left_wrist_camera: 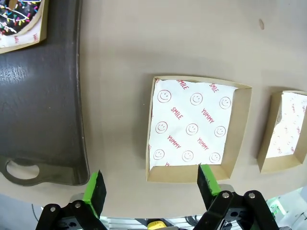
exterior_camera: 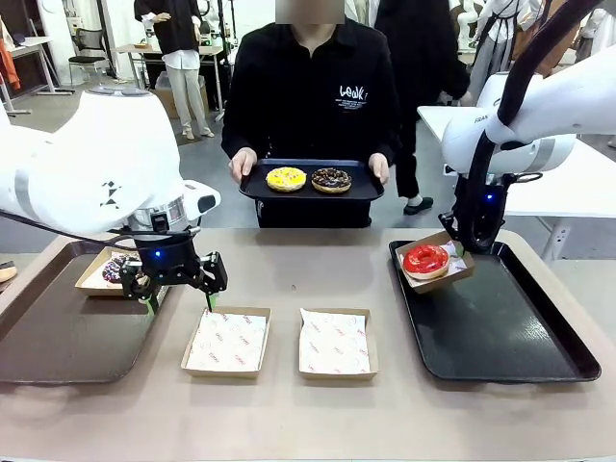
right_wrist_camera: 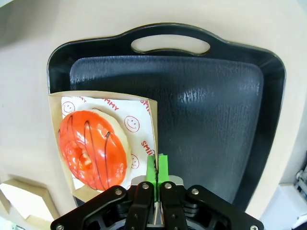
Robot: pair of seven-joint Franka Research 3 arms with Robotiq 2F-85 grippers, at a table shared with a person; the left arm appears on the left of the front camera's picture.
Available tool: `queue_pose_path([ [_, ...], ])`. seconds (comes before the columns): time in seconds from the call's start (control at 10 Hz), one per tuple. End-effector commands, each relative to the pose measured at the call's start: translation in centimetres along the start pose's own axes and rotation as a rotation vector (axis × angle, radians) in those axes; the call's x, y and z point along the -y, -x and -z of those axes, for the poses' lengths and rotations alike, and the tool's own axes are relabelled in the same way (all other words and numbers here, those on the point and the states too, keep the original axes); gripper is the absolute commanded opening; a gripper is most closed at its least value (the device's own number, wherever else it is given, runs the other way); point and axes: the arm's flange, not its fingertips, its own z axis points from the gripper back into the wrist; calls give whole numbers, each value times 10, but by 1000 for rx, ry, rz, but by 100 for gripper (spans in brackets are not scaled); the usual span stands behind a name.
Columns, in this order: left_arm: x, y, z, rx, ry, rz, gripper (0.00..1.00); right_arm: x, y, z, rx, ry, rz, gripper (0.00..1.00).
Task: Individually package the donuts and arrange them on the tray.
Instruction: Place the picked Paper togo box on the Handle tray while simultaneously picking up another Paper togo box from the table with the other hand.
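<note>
My right gripper (exterior_camera: 460, 247) (right_wrist_camera: 157, 168) is shut on the wall of a paper-lined cardboard box (exterior_camera: 461, 269) (right_wrist_camera: 144, 106). The box holds the red-glazed donut (exterior_camera: 425, 259) (right_wrist_camera: 93, 149) and hangs tilted over the far left corner of the black tray (exterior_camera: 500, 327) (right_wrist_camera: 211, 110). My left gripper (exterior_camera: 181, 300) (left_wrist_camera: 151, 184) is open above the table, over the near edge of an empty lined box (exterior_camera: 227, 342) (left_wrist_camera: 192, 127). The sprinkled chocolate donut (exterior_camera: 117, 269) (left_wrist_camera: 19, 13) lies boxed on the left tray (exterior_camera: 58, 337) (left_wrist_camera: 43, 115). The yellow donut (exterior_camera: 286, 178) and dark chocolate donut (exterior_camera: 331, 179) lie on a small tray (exterior_camera: 255, 189) held by the person.
A second empty lined box (exterior_camera: 334, 342) (left_wrist_camera: 284, 129) sits at mid-table beside the first. The person stands at the far edge with both hands (exterior_camera: 243, 164) on the small tray. Both empty boxes lie between the two large trays.
</note>
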Motion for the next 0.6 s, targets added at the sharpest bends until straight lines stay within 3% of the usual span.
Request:
queue_pose_path([
  [0.0, 4, 2, 20, 22, -27, -18, 100, -5, 1, 7, 17, 20, 27, 1],
  [0.5, 6, -1, 49, 50, -42, 14, 100, -3, 1, 9, 16, 22, 49, 1],
])
